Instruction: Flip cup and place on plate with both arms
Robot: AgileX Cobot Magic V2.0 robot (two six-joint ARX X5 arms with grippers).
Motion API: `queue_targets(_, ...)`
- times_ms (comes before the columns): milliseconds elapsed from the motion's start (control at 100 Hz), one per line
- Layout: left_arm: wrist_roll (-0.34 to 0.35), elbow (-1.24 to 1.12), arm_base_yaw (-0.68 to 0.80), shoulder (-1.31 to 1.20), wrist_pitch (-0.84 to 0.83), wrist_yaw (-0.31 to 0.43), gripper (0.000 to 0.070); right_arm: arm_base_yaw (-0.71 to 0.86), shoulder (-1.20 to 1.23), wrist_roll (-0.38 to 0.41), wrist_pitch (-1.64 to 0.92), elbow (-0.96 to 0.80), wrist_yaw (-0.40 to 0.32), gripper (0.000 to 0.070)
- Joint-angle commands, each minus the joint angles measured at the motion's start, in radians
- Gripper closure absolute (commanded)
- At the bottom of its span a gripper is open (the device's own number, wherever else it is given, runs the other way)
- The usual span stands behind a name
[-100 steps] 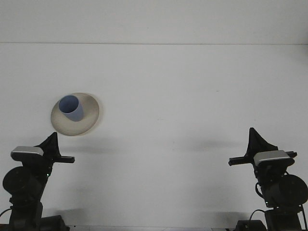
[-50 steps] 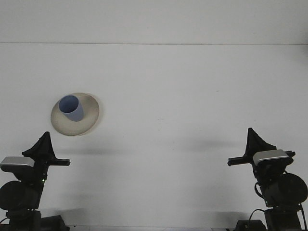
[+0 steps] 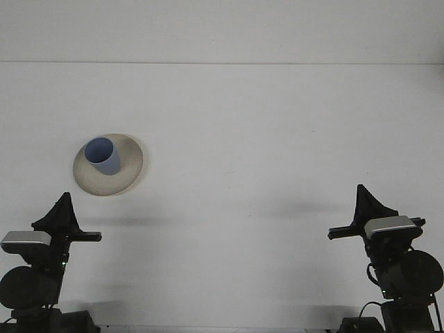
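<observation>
White desk (image 3: 263, 139), bare but for task items; blue cup (image 3: 103, 155) upright, mouth up, on beige plate (image 3: 128, 170) toward left edge. Left gripper (image 3: 61, 214) drawn back to near-left corner, higher than a second ago, well apart from cup; right gripper (image 3: 366, 205) unmoved at near-right corner. Finger state of both: cannot tell. Flip and placement apparently complete; arms retired.

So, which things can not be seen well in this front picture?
- Left hand: fingers seen edge-on, dark; open or shut is unclear.
- Right hand: same problem.
- Blue cup on the plate: its base is hidden by its own wall.
- Both arm bases: cut off by the bottom edge.
</observation>
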Motion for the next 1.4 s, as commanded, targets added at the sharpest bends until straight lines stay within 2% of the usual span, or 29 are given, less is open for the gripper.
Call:
queue_targets(0,0.035,-0.055,-0.022,-0.018,0.005,-0.055,0.0685,0.000,0.002,0.010,0.011,0.003,0.001,0.0700)
queue_targets(320,0.018,-0.318,-0.082,-0.201,0.005,-0.068,0.0685,0.000,0.002,0.010,0.011,0.003,0.001,0.0700)
queue_targets(460,-0.011,-0.382,-0.082,-0.231,0.011,-0.068,0.0685,0.000,0.002,0.010,0.011,0.003,0.001,0.0700)
queue_targets(610,0.004,-0.381,-0.090,-0.231,0.005,-0.074,0.0685,0.000,0.002,0.010,0.018,0.003,0.001,0.0700)
queue_targets(1390,-0.002,-0.380,-0.089,-0.231,0.004,-0.074,0.0685,0.000,0.002,0.010,0.032,0.003,0.001,0.0700)
